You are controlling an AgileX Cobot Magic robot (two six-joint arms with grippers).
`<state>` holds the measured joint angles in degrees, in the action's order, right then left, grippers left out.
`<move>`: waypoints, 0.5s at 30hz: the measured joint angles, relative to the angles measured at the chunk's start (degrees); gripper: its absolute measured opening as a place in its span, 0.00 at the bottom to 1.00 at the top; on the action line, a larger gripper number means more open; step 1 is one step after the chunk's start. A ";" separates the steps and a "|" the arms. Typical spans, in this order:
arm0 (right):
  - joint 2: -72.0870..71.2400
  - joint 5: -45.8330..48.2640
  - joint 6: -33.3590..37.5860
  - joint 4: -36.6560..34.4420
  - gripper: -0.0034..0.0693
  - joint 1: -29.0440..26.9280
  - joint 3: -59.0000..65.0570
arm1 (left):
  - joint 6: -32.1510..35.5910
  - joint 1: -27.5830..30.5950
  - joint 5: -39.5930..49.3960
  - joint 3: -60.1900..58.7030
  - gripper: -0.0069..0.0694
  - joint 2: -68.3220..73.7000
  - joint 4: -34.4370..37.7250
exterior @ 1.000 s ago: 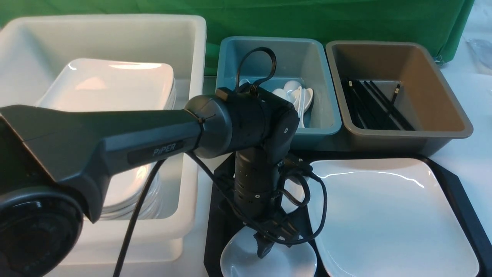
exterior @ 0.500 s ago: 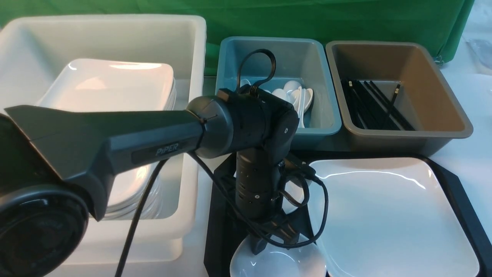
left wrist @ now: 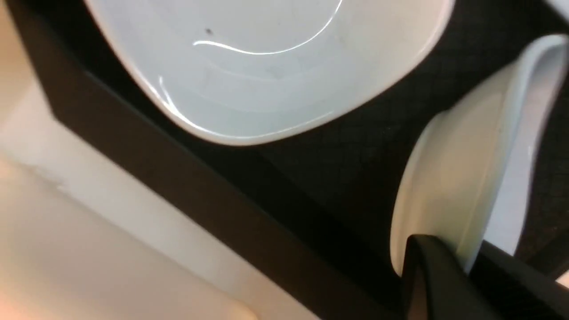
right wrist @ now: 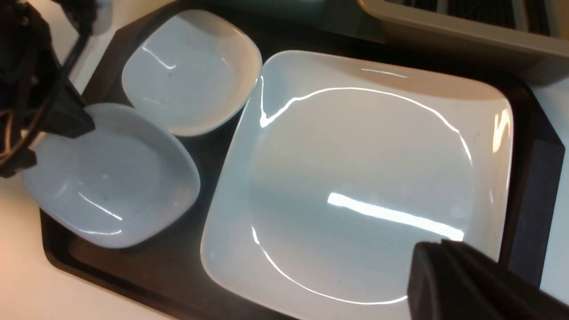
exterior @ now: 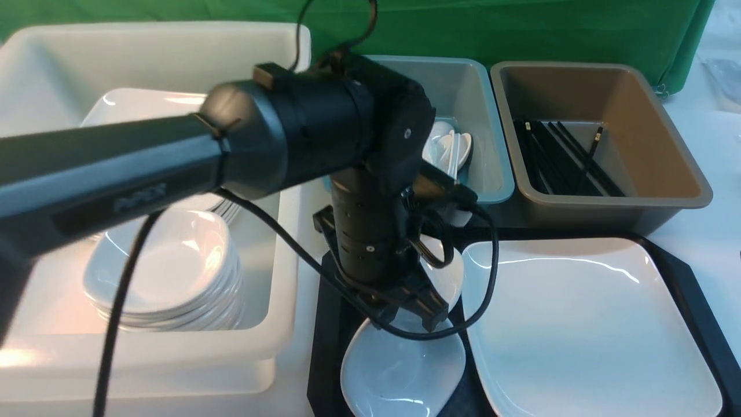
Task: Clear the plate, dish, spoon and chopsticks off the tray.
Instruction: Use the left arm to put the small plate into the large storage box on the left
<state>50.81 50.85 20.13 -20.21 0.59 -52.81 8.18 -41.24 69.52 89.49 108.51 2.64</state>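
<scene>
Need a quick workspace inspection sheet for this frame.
Surface: white table, black tray on it.
Job's things: plate and far dish flat on tray; near dish tilted, gripped edge raised; spoons in blue tub, chopsticks in brown tub.
Clutter: white tub holding stacked crockery.
Grippers: left gripper shut on near dish's rim; right gripper shut, nothing in it.
Cables: black cable loops beside left wrist.
Surroundings: green cloth behind.

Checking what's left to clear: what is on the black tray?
The large plate and two small dishes: the near dish, rim pinched by the left gripper, and the far dish. Nothing else shows; the arm covers part of the tray.
</scene>
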 joint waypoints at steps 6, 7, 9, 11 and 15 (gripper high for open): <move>0.00 -0.01 0.05 -0.20 0.07 0.00 0.00 | -0.67 0.00 -0.45 0.00 0.12 -2.48 -0.05; 0.00 -0.06 0.05 -0.25 0.07 0.00 0.00 | -0.67 0.00 -0.53 -0.05 0.12 -2.78 -0.05; 0.00 -0.17 0.05 -0.31 0.07 0.00 0.00 | -0.81 0.00 -0.63 -0.05 0.12 -3.73 -0.05; 0.00 -0.24 0.05 -0.31 0.07 0.00 0.00 | -1.00 0.00 -0.68 -0.05 0.12 -4.95 -0.25; 0.00 -0.34 0.05 -0.43 0.07 0.00 0.00 | -1.76 0.39 -0.29 0.82 0.12 -7.87 -0.49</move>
<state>50.81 50.51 20.18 -20.64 0.59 -52.81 6.42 -40.85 69.22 90.31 100.64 2.15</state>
